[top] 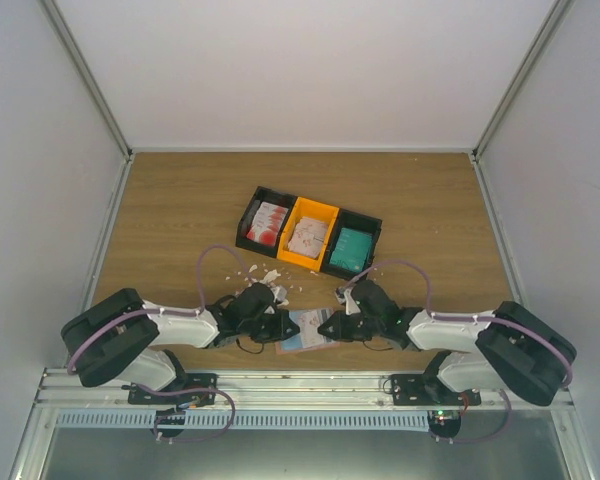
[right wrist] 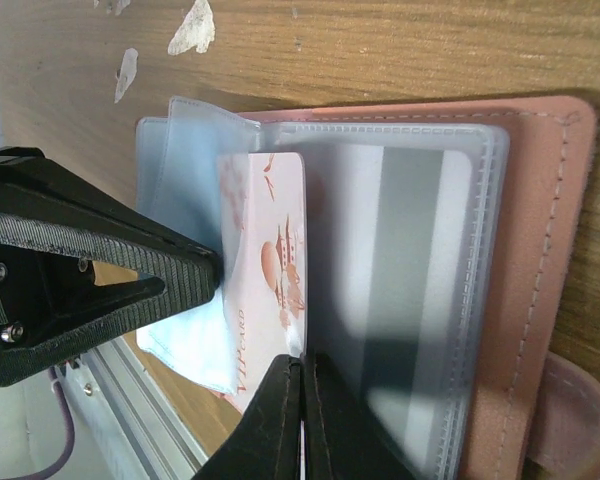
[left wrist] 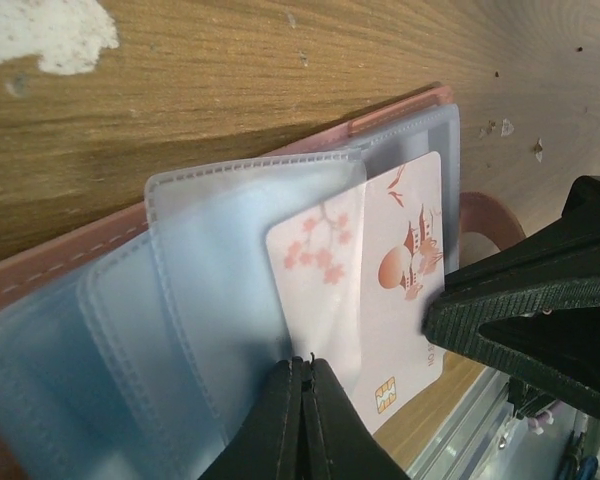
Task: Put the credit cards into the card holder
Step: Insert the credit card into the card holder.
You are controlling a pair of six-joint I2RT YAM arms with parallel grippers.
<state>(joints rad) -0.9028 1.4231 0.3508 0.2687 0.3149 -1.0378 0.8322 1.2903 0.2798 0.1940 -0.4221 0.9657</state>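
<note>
Card holder [top: 308, 332] lies open, low centre of top view, between left gripper [top: 283, 328] and right gripper [top: 328, 327]; three-bin tray [top: 310, 232] above it, well apart.

Left wrist view: left fingers pressed together at bottom centre, pinching edge of clear sleeve [left wrist: 230, 280]; credit card [left wrist: 400, 270] partly under it.

Right wrist view: right fingers pressed together at bottom centre, apparently nipping card's long edge.

Card looks stiff, slick, light: hold by edge. Sleeve limp, likely to buckle: lift at mouth only.

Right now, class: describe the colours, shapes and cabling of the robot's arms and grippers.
The left arm and right arm have white links, black joints and a looping mauve cable. The left gripper and right gripper are black, with tapering triangular fingers.
</note>
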